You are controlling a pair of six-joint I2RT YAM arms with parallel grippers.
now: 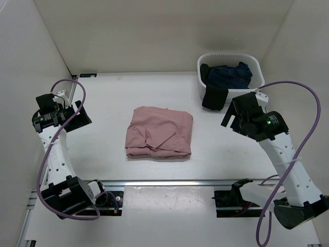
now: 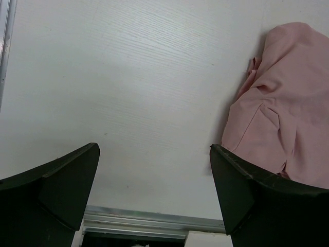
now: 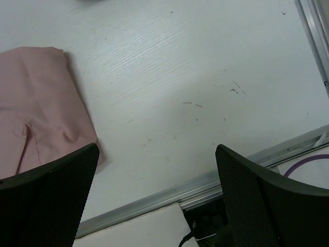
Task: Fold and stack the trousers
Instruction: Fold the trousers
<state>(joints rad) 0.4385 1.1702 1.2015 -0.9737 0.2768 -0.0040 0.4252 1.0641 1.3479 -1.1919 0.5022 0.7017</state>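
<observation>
White table [image 1: 103,103], walled booth. You see folded dusty-pink soft-fabric trousers [image 1: 159,133] at centre. Left gripper [image 2: 153,149], right gripper [image 3: 157,148] hover either side, jaws wide, holding nothing. Dark garments [image 1: 229,76] in far-right white plastic basket [image 1: 231,55] hard to tell apart.

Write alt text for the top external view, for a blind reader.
Folded dusty-pink trousers lie in a bundle at the middle of a white table. The left gripper and right gripper hover either side, clear of them. A white basket at far right holds a navy garment, a black garment hanging over its rim.
</observation>
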